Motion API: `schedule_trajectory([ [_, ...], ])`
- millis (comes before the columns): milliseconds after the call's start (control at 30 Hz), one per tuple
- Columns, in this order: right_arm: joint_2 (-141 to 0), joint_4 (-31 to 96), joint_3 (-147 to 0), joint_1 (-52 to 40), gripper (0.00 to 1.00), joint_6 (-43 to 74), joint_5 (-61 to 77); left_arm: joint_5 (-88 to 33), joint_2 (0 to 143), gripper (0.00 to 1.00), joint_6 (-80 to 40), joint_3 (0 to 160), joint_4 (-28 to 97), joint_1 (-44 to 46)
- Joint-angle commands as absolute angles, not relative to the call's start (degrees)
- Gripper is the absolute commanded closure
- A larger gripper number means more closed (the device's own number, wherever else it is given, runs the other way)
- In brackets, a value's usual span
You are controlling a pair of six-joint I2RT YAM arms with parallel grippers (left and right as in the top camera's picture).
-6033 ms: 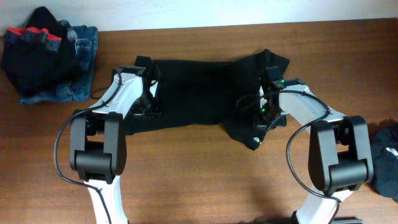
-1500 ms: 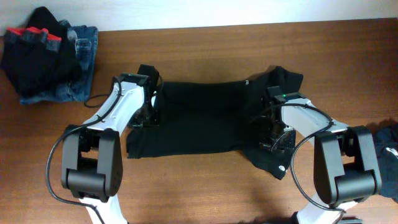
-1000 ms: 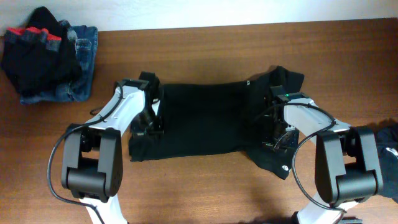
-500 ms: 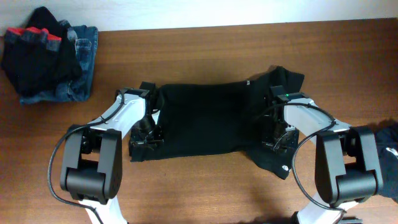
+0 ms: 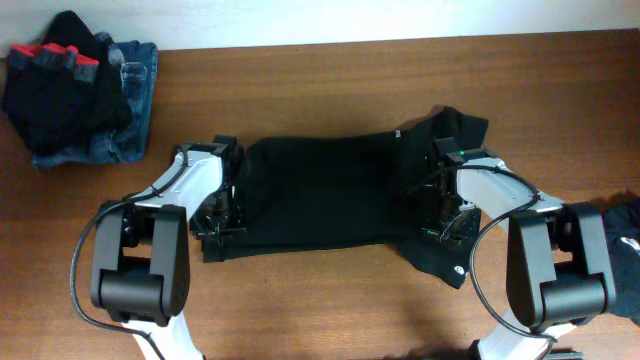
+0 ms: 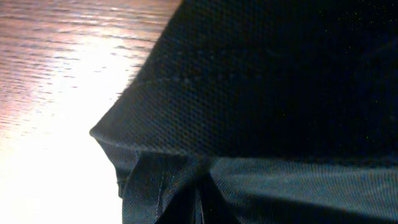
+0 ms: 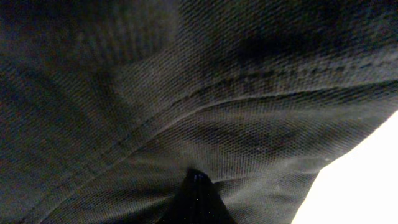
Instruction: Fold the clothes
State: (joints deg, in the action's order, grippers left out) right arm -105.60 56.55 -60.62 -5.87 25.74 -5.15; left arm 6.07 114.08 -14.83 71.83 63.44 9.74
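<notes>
A black top [image 5: 320, 195] lies spread flat on the middle of the wooden table [image 5: 330, 300], with a small white neck label [image 5: 397, 131] near its far right corner. At the top's left edge my left gripper [image 5: 222, 215] is shut on a bunched fold of the fabric [image 6: 161, 180]. My right gripper [image 5: 443, 215] is shut on the crumpled right side, where a sleeve [image 5: 445, 262] trails toward the front. In both wrist views black cloth fills the frame and gathers to a pinch at the fingertips: left gripper [image 6: 198, 208], right gripper [image 7: 196, 186].
A pile of dark clothes with red trim [image 5: 60, 75] sits on folded jeans [image 5: 125, 110] at the far left corner. Another dark garment [image 5: 620, 250] lies at the right edge. Bare wood shows along the front and the back of the table.
My left gripper has moved left and toward the front, dragging the top's left edge with it. The right gripper has moved toward the front and slightly right, holding the right side.
</notes>
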Motion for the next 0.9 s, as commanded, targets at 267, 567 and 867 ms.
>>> schedule_trajectory([
  [267,-107.2,56.16,-59.42,-5.06,0.96,26.68,-9.76,15.99,114.39,0.95,-19.79,70.76,65.63,8.93],
  [567,-107.2,56.14,-59.42,-5.06,0.91,26.65,-9.74,16.32,108.99,0.95,-21.02,74.02,65.63,9.08],
  [867,-107.2,55.61,-60.58,-5.06,0.18,26.61,-9.69,4.89,96.84,0.09,-8.91,76.23,56.82,11.9],
])
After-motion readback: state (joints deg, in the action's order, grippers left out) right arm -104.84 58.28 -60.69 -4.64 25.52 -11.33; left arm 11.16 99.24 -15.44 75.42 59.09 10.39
